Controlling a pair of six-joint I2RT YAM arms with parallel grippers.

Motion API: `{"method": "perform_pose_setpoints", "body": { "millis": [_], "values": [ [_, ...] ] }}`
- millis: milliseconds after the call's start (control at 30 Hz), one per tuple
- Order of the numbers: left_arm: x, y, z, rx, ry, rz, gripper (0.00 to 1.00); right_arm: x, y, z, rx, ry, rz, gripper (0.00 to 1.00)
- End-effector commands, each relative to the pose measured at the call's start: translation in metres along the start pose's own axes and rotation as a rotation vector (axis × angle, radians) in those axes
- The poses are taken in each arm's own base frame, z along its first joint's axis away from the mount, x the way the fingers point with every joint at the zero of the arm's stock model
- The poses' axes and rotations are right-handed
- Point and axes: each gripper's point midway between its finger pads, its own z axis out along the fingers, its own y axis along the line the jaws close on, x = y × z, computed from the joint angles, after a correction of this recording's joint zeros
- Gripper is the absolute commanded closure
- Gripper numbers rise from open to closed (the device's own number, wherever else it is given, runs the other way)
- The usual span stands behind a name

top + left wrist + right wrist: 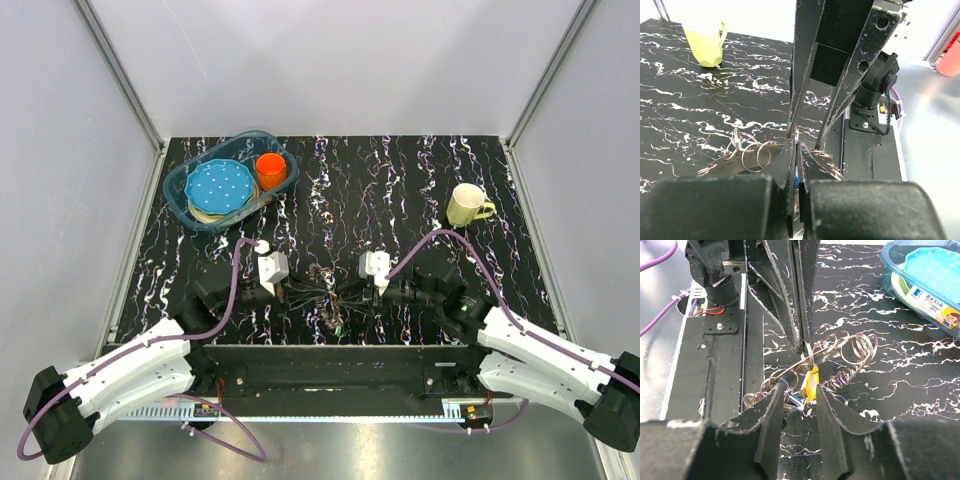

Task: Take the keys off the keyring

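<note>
Black marbled tabletop [400, 180] fills my screens, with pale booth walls [350, 60] round it. Closest to the arm bases, near the front edge and about midway between the two arms, hangs the tangle of keys [837, 376] and wire loops.

The left gripper [796, 146] has its fingers pressed together with only a sliver between them. On the right wrist feed I see those tips pinching the keyring [807, 353], a thin loop standing up at the top of the bunch. The right gripper [800, 382] faces it from the opposite side, fingers partly open and straddling the bunch. I cannot tell whether they touch the metal. An orange tag [812, 383] sits in the gap between them, with a small blue piece [792, 399] low beside it. More rings [860, 347] fan out in the air just past the tag.

Farther back on the right stands a yellow-green mug [467, 205], well apart from the keys. At the far left sits a clear blue basin [178, 200] holding a blue dotted plate [218, 187] and an orange cup [270, 168].
</note>
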Motion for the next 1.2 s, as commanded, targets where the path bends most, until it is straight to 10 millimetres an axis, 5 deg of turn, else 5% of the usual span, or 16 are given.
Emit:
{"method": "perform_pose_setpoints", "body": {
  "millis": [0, 600, 1000, 1167],
  "values": [
    [-0.034, -0.009, 0.001, 0.049, -0.119, 0.085, 1.0, -0.015, -0.01, -0.001, 0.061, -0.064, -0.012, 0.61],
    [-0.031, -0.007, 0.002, 0.038, -0.106, 0.078, 1.0, -0.015, -0.036, -0.016, 0.257, -0.084, 0.011, 0.59],
    [-0.013, 0.003, 0.008, 0.013, -0.058, 0.055, 1.0, -0.016, -0.011, 0.015, 0.036, -0.115, 0.06, 0.56],
    [0.002, 0.02, 0.014, -0.056, -0.014, 0.016, 1.0, -0.012, -0.037, 0.015, 0.189, -0.083, 0.162, 0.61]
  ]
}}
